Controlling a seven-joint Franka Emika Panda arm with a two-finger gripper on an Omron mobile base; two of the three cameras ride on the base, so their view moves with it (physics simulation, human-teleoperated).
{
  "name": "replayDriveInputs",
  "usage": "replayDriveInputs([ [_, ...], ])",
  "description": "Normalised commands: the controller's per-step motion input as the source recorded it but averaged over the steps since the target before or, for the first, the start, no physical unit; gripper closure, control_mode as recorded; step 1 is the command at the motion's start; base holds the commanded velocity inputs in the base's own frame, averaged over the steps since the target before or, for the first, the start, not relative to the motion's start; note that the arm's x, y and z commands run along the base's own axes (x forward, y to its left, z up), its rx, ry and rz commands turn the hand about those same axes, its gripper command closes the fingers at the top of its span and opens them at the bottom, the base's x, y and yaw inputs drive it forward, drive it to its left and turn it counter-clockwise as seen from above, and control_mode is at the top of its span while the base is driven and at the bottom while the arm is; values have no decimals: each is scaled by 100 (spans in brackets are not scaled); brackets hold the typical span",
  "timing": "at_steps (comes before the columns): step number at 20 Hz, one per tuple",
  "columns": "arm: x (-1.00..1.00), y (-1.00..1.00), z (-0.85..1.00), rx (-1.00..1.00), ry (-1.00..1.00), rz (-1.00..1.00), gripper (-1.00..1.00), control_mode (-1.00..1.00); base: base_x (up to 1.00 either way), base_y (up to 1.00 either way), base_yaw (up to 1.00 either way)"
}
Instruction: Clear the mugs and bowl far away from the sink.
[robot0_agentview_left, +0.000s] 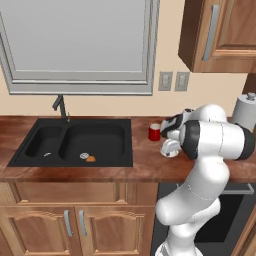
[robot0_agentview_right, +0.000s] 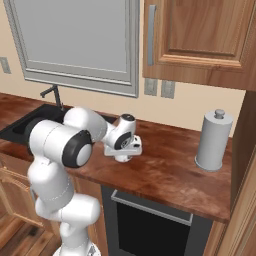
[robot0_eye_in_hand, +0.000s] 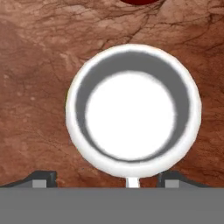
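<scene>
The white mug (robot0_eye_in_hand: 133, 109) stood upright on the brown tabletop (robot0_eye_in_hand: 35, 78), its round mouth facing straight up into the hand view, so its long axis ran vertical; a short pale stub, apparently its handle, showed at the rim nearest the camera. In the left base view it sat (robot0_agentview_left: 170, 148) to the right of the black sink (robot0_agentview_left: 75, 142), with the red mug (robot0_agentview_left: 154, 132) upright just beside it, nearer the wall, and a small orange object (robot0_agentview_left: 90, 158) in the sink's right basin. The tool (robot0_eye_in_hand: 107, 177) hung directly above the white mug, its jaws spread wide, one dark fingertip (robot0_eye_in_hand: 41, 178) on either side of the handle, gripping nothing. A grey paper-towel roll (robot0_agentview_right: 214, 140) stood well apart, farther right.
</scene>
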Motion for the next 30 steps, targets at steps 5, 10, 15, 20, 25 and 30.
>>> replayDriveInputs([
  [5,27,-11,-19,0,0,7,-100,-100,0,0,0],
  [10,2,-1,-4,0,0,4,-100,-100,0,0,0],
  [15,-17,-2,0,0,-4,0,-100,-100,0,0,0],
  [20,0,0,0,0,-2,0,-100,-100,0,0,0],
  [25,0,0,0,0,0,0,100,-100,0,0,0],
  [30,0,0,0,0,0,0,100,-100,0,0,0],
])
